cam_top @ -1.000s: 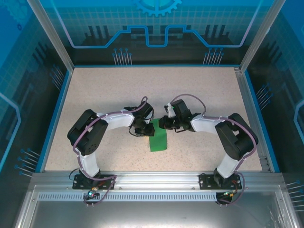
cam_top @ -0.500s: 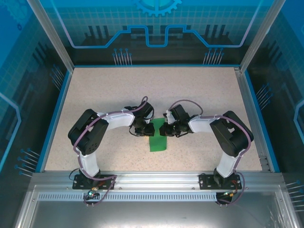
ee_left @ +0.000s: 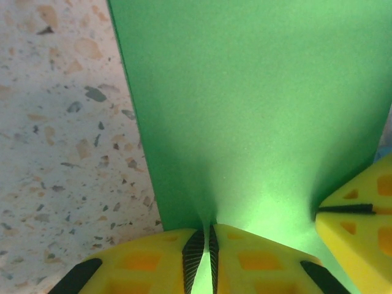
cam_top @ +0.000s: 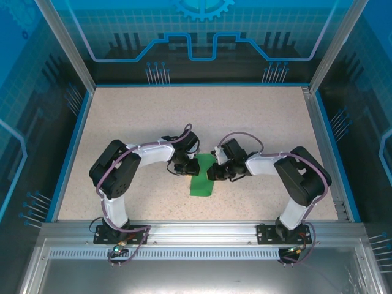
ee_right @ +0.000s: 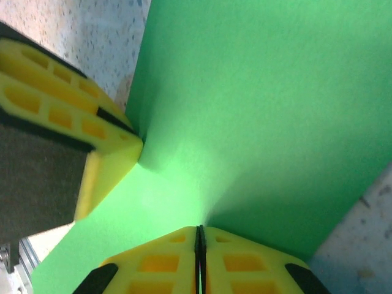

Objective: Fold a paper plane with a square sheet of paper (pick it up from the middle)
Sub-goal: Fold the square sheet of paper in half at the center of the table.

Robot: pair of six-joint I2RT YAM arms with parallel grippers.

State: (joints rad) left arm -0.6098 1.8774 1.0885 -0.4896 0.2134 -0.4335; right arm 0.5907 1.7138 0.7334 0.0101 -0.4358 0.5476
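The square sheet of paper [cam_top: 201, 181] is plain green and looks like a narrow oblong from above, between the two wrists near the table's middle. My left gripper [cam_top: 192, 167] is slightly open and presses down near its left edge, and my right gripper [cam_top: 212, 172] is shut and empty, pressing down near its right edge. In the left wrist view the green sheet [ee_left: 257, 104] spreads away from my left gripper [ee_left: 211, 231], whose fingertips press on the flat paper. In the right wrist view my right gripper [ee_right: 199, 229] presses on the sheet [ee_right: 269, 98], with the left gripper's fingers [ee_right: 67, 116] close by. The paper plane is out of view.
The speckled beige table [cam_top: 153, 116] has a blue rim [cam_top: 72, 147] and transparent walls around it. An aluminium rail [cam_top: 202, 228] runs along the near edge, where both arm bases are bolted.
The right arm has swung nearer and slightly left, bringing its gripper closer to the left one. The paper's near end has shifted a little left. The left arm has barely moved.
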